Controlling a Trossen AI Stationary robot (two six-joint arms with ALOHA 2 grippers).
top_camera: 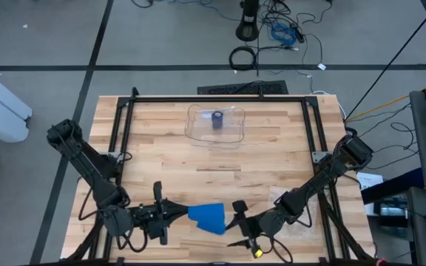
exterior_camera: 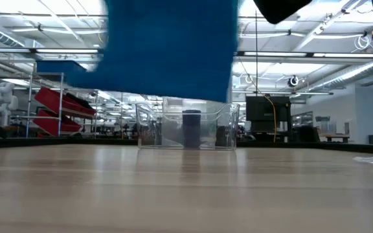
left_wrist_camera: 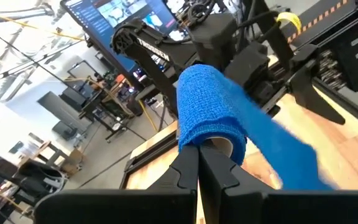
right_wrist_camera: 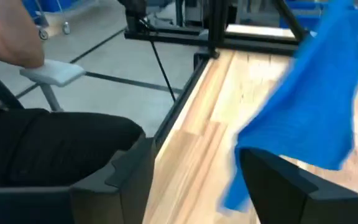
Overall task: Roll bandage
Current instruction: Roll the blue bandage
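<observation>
Right, your left gripper pinches the blue fabric bandage roll above the wooden table. Your right gripper sits beside its loose tail, fingers spread.

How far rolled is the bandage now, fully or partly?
Partly. The bandage is a roll on the shut left gripper, with a loose tail still hanging towards the open right gripper.

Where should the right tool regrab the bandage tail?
Probably at the free end of the tail, the corner nearest the right tool. The strip hangs loose from the roll, which the left tool pinches shut. Come in from the right side, open fingers straddling the flat strip across its thin faces, since that edge hangs in the air above the table.
</observation>
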